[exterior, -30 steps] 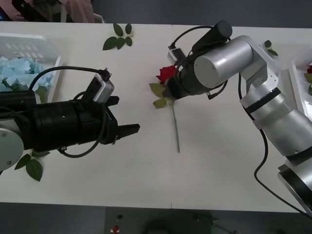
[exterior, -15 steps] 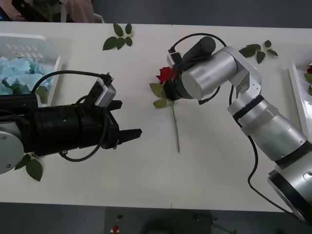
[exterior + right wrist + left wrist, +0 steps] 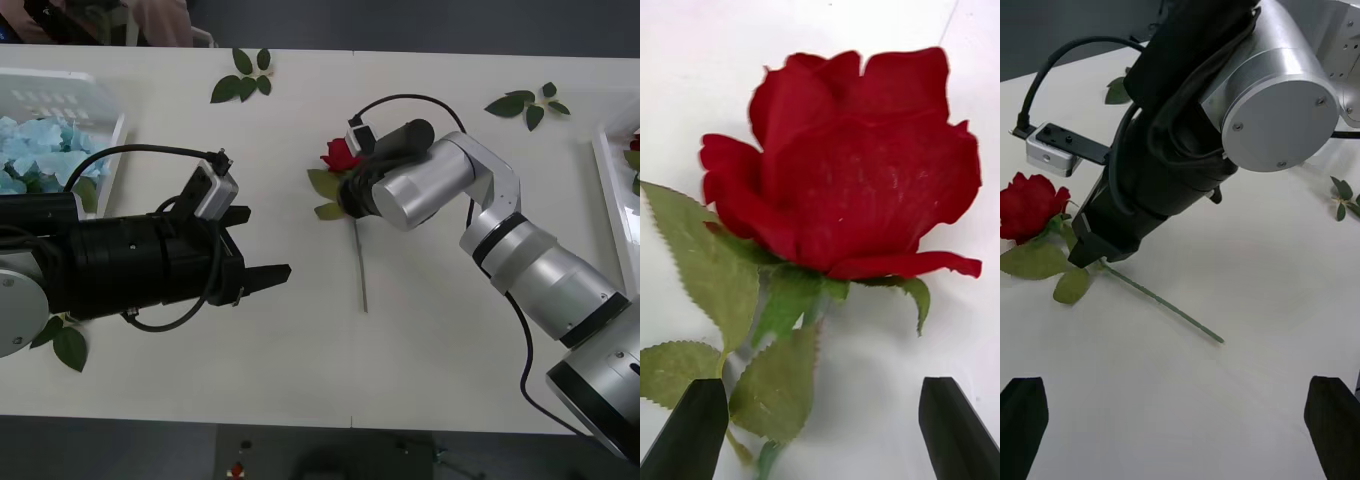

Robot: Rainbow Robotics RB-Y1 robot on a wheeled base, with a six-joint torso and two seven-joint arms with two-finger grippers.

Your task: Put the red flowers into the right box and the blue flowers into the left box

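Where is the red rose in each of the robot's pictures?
Front view: the red rose lies mid-table, just left of the right gripper.
Right wrist view: its bloom sits big, beyond the open black fingers.
Left wrist view: at the left edge.
Shared landmark: its green stem.

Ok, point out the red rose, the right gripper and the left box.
red rose (image 3: 857, 157), right wrist view, on the bloom.
right gripper (image 3: 824, 427), right wrist view, midway between its open fingertips.
left box (image 3: 112, 150), front view, on its near right wall.
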